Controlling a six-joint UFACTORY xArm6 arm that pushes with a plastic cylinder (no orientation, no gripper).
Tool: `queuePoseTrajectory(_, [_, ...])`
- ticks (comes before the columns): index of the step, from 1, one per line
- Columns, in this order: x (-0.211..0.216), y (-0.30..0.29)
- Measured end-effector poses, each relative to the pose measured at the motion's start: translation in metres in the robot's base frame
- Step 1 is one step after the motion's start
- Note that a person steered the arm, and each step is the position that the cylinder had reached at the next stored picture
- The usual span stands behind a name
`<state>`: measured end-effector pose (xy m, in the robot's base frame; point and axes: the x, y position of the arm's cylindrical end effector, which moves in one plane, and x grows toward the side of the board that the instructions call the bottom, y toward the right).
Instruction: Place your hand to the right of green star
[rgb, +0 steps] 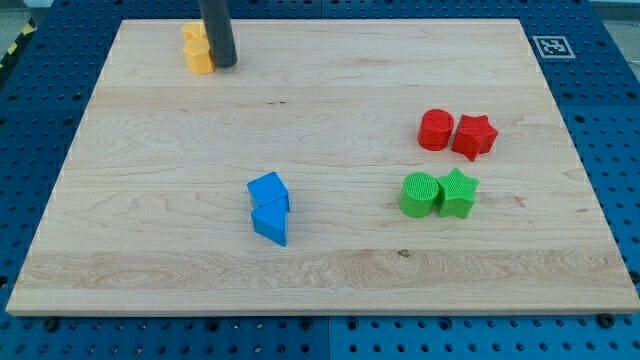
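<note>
1. So, my rod (219, 35) comes in from the view's top edge, dark & nearly upright, leaning only slightly; the arm above it is cut off by the frame
2. My tip (225, 65) sits on the wooden board (320, 270) near its top-left corner, touching or just beside the right side of the yellow blocks (198, 49)
3. No gripper on this rig, just the plain rod, so nothing to spread or pinch; it holds nothing
4. Yellow blocks: two pieces stacked close together in the view, partly hidden by the rod, shapes can't be made out for sure
5. Green star (458, 193) lies right of centre, lower half of the board, touching the green cylinder (420, 194) on its left
6. Tip vs green star: well apart, tip is far up & to the view's left of it; board to the star's right is bare wood
7. Red cylinder (436, 130) & red star (474, 136) sit touching each other, just above the green pair
8. Blue cube (268, 190) & blue wedge-like block (271, 223) lie touching near the board's centre, cube above, between tip & green pair but nearer the view's bottom
9. Board rests on a blue perforated table (40, 120); a small black-and-white marker tag (551, 45) is stuck beside the board's top-right corner
</note>
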<state>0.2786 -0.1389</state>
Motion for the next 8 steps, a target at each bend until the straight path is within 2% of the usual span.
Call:
queuePoseTrajectory(1, [0.007, 0.005])
queuePoseTrajectory(4, [0.168, 0.214])
queuePoseTrajectory(6, [0.182, 0.3])
queuePoseTrajectory(7, [0.206, 0.343])
queuePoseTrajectory(8, [0.231, 0.358])
